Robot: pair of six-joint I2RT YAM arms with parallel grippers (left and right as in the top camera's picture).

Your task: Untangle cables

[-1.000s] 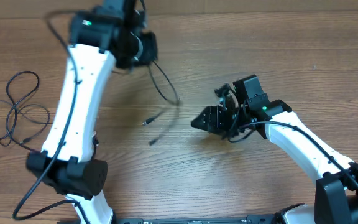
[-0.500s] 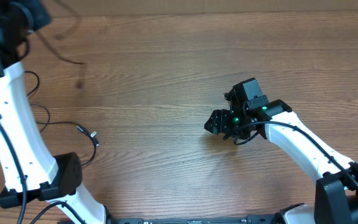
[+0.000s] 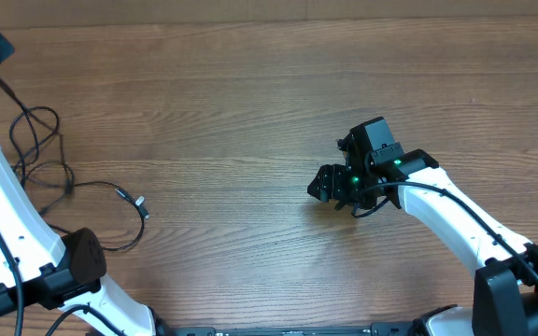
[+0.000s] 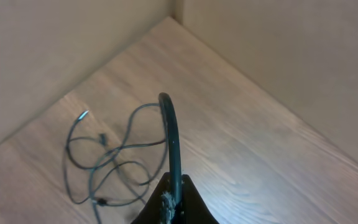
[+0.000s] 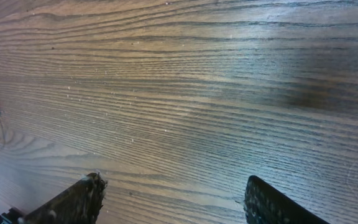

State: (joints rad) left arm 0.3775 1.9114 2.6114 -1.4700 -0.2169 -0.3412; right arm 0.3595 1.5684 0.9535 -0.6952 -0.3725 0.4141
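**At the far-left corner, a strand is pinched; right of centre, open jaws**

At the left edge of the counter (image 3: 250, 93), the white left arm (image 3: 7, 205) reaches from its near-left base to the far-left corner. There the overhead view cuts off most of the left end effector (image 4: 173, 186). Its wrist camera shows the jaws pressed together on one black strand of the cables (image 4: 171, 127), which arches up and over from the pinch. Below it, the rest of the cables lie on the wood in loose, crossing loops, close to where two beige walls (image 4: 278, 56) meet at the counter's corner. From overhead the loops spread just right of the arm, and a strand runs from them up toward the raised wrist. One cord trails right and nearward from the loops, shows a small silvery plug tip (image 3: 138, 199), then curls back toward the arm's dark elbow joint.

Well apart from all this, right of centre, the right arm (image 3: 456, 219) comes in from the near-right corner. The right end effector (image 3: 323, 183) sits over the wood pointing left, jaws wide and holding nothing. Its wrist view shows both fingers (image 5: 82, 196) apart above wood grain, with the plug tip just visible at the left edge.
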